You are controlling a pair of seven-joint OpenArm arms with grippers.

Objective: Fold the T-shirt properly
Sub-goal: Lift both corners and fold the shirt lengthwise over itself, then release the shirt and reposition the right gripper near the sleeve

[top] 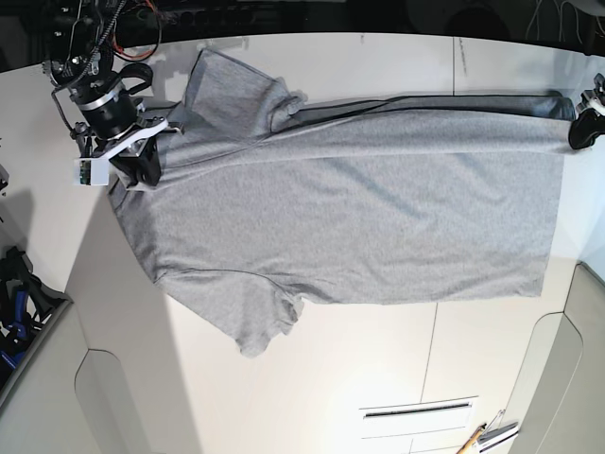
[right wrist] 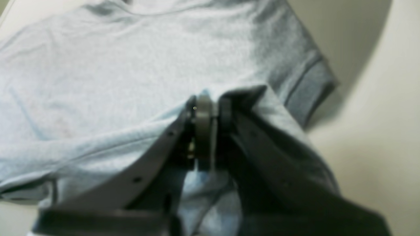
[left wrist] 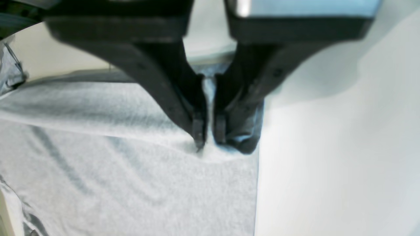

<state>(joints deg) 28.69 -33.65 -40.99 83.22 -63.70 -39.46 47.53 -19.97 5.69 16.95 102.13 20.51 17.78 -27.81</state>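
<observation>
The heather-grey T-shirt lies spread sideways on the white table, neck end to the left, hem to the right, plain side up. One sleeve points to the far edge and the other sleeve toward the near edge. My right gripper is shut on the shoulder end, and its wrist view shows the same gripper with cloth pinched and draped over one finger. My left gripper is shut on the hem corner; up close, this gripper holds a thin ridge of fabric. A taut fold line runs between both grips.
The white table has panel seams and a slotted handle near the front. A small tool lies at the front edge. Black and blue gear sits off the table's left side. Cables hang behind the right arm.
</observation>
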